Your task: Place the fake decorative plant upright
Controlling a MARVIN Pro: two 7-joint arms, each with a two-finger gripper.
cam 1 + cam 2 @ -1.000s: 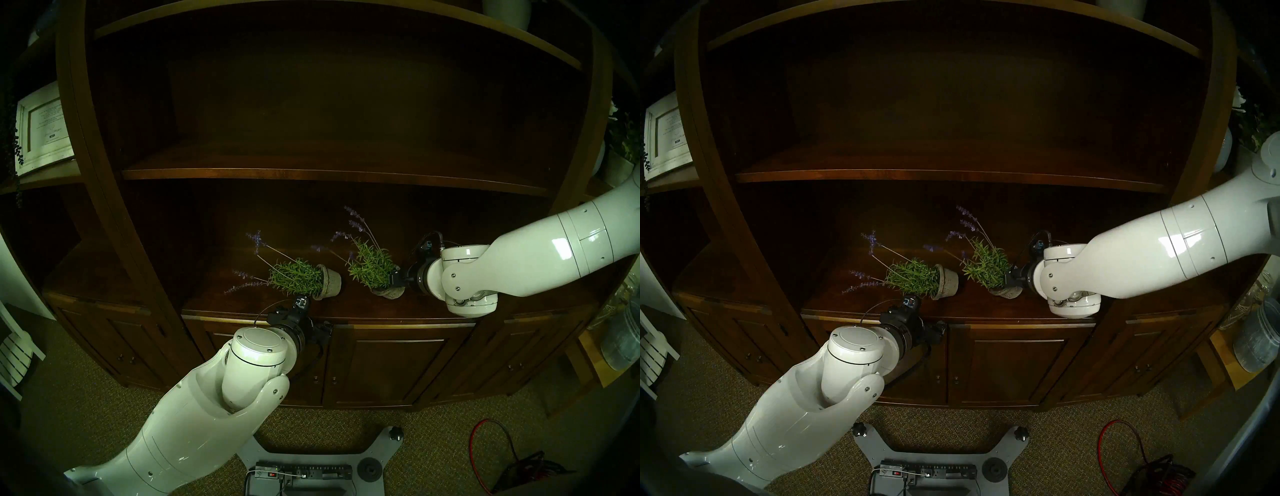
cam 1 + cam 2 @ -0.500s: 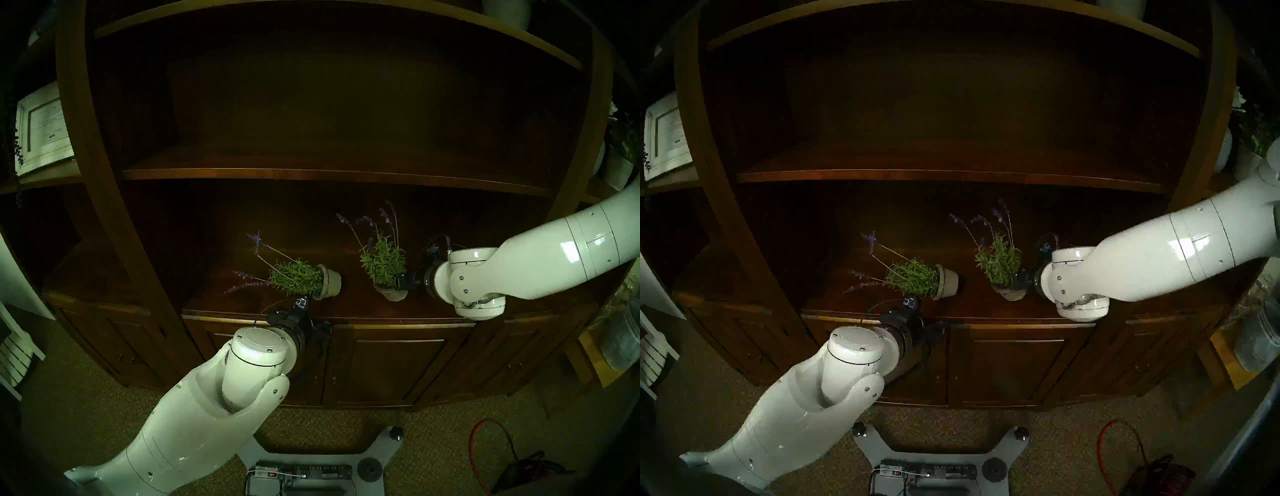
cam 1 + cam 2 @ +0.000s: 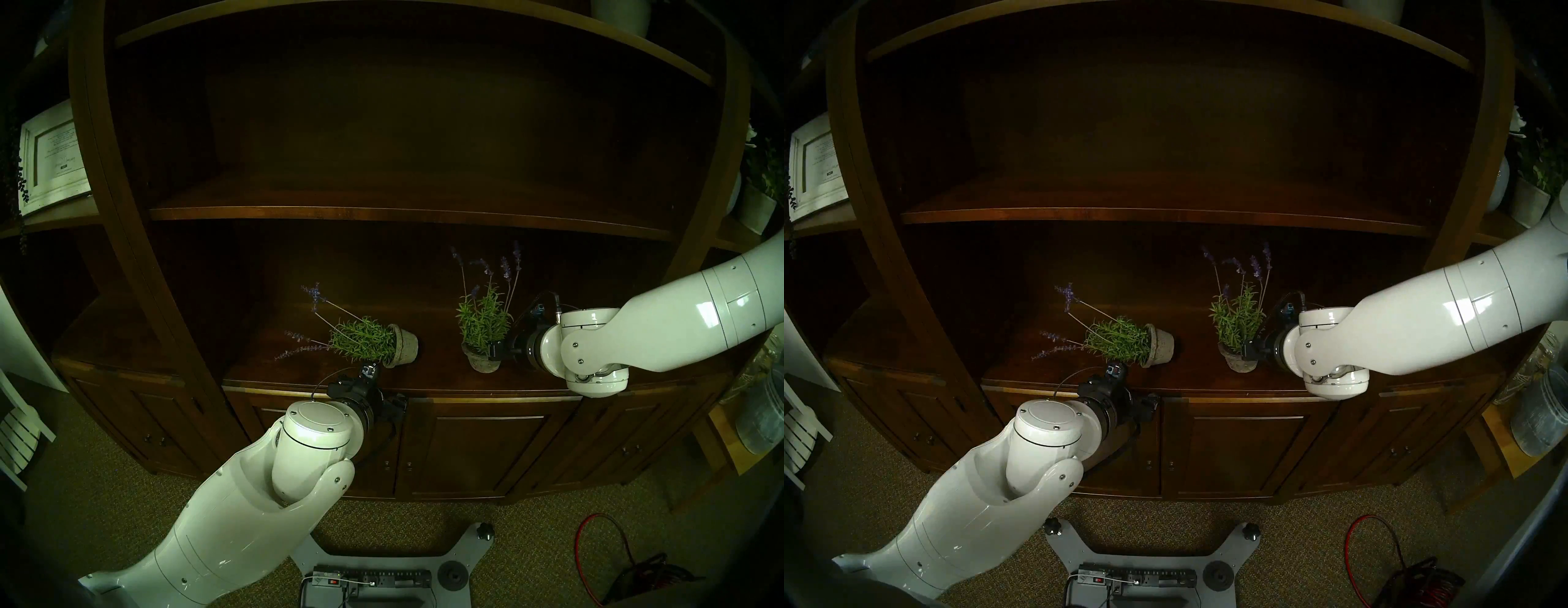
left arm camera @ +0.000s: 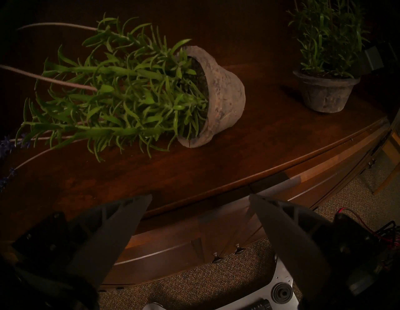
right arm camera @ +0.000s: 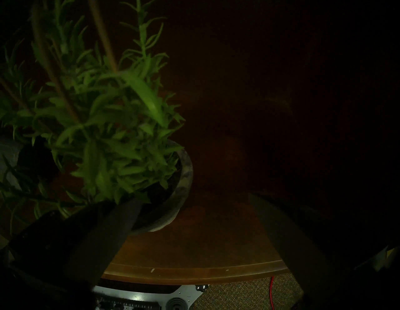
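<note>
1. On the dark wooden surface [image 3: 424, 382] of the cabinet we see two fake lavender plants in grey pots. The tipped plant [image 3: 373, 344] is toward our left and the upright plant [image 3: 483, 331] toward our right, well apart
2. Only the head views take in the purple flower spikes of both plants; each wrist view cuts most of them off
3. Only the left wrist view settles our left claw [image 4: 200, 199]: it is open, its fingers spread with nothing between them. It hangs over the surface's front edge, short of the tipped plant and clear of it
4. Only the right wrist view settles our right claw [image 5: 194, 201]: it is open, with bare wood between the fingers. One finger sits at the rim of the upright plant's pot, among the lower leaves; we cannot tell whether it touches
5. The tipped plant lies on its side with its long axis running along the surface. The pot mouth faces our left, the base our right, and the stems fan out leftward
6. The upright plant stands on its base near the front edge, stems pointing straight up
</note>
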